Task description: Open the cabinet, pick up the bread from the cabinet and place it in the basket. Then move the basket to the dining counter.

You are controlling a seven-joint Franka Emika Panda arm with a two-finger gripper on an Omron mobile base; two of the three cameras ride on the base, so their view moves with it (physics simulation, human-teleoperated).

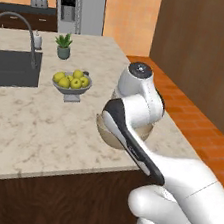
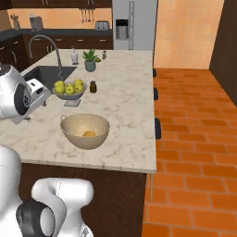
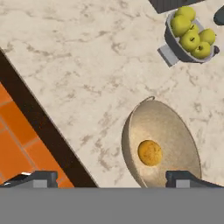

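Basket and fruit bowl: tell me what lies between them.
Nothing: bare marble of the dining counter separates the basket from the fruit bowl, clear in the right base view and hand view.

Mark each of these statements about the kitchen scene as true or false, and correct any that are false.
1. The bread lies inside the basket. True.
2. The basket stands on the brick floor. False: it stands on the dining counter, near the edge.
3. The gripper is clamped on the basket's rim. False: its jaws stand wide open, holding nothing.
4. The fruit bowl holds yellow-green fruits. True.
5. The fruit bowl sits inside the sink. False: it sits on the counter beside the sink.
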